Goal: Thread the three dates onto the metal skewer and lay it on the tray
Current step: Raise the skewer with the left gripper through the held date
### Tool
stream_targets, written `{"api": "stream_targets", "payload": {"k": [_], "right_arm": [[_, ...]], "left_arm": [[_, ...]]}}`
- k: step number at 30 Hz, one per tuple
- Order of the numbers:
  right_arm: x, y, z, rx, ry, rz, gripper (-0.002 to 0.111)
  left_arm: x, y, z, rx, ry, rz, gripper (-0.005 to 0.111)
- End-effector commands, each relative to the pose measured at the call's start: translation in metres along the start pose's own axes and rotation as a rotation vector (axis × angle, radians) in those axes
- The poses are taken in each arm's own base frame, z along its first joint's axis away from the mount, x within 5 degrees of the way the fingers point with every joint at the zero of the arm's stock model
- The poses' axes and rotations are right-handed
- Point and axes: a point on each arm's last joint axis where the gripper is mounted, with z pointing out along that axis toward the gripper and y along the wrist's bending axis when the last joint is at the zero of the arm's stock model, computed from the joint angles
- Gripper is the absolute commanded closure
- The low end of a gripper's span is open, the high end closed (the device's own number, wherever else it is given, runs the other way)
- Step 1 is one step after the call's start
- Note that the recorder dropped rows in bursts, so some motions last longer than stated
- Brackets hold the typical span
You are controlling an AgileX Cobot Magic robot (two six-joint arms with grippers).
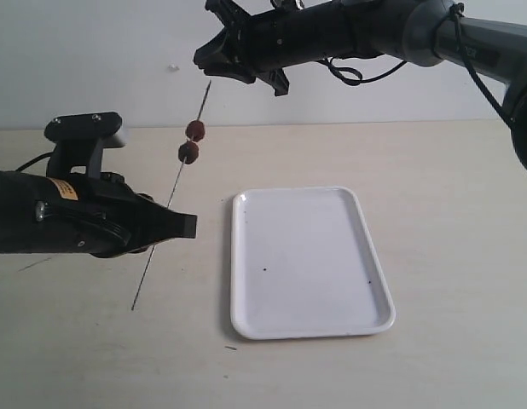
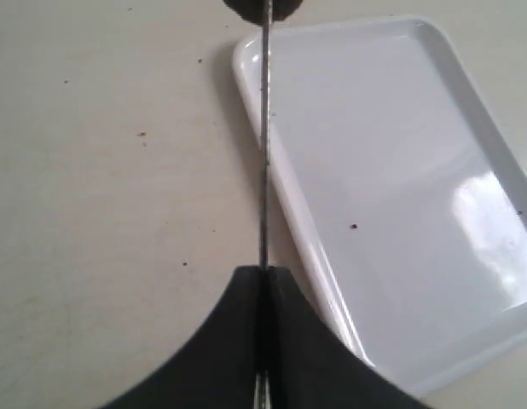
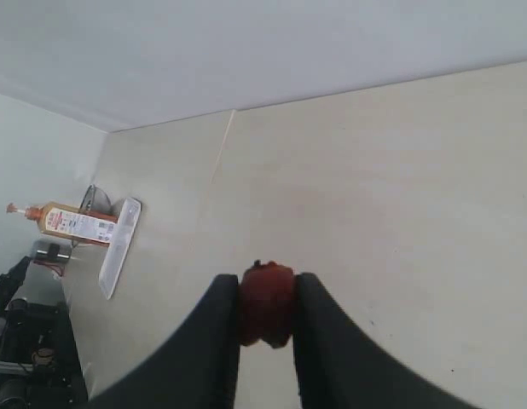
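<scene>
Left fingers (image 2: 225, 341): pressed together on skewer (image 1: 176, 183); shaft clamped between pads, slanting 7 to 1 o'clock above worktop (image 1: 76, 358).
Right fingers (image 3: 219, 336): narrowly parted, pinching third date (image 3: 266, 304) from both sides; close to skewer's upper tip, contact not discernible.
Threaded dates (image 1: 188, 152): two, touching, on upper shaft at 1 o'clock from left fingers.
Tray (image 1: 306, 247): at 3 o'clock from left fingers, nothing on it yet.
Done: two of three dates threaded.
Remaining, as judged: third date onto tip, then loaded skewer onto tray.
</scene>
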Motion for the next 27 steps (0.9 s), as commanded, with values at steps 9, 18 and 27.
{"api": "stream_targets", "payload": {"k": [9, 18, 27], "right_arm": [[0.001, 0.006, -0.003, -0.016, 0.019, -0.021, 0.087], [0.002, 0.007, -0.003, -0.02, 0.028, -0.025, 0.087], [0.001, 0.006, -0.003, -0.019, 0.026, -0.025, 0.087]], "left_arm": [[-0.013, -0.009, -0.002, 0.022, -0.061, 0.029, 0.107], [-0.014, 0.005, -0.002, -0.011, -0.04, -0.004, 0.107], [-0.014, 0.006, -0.002, -0.013, -0.038, 0.0, 0.107]]}}
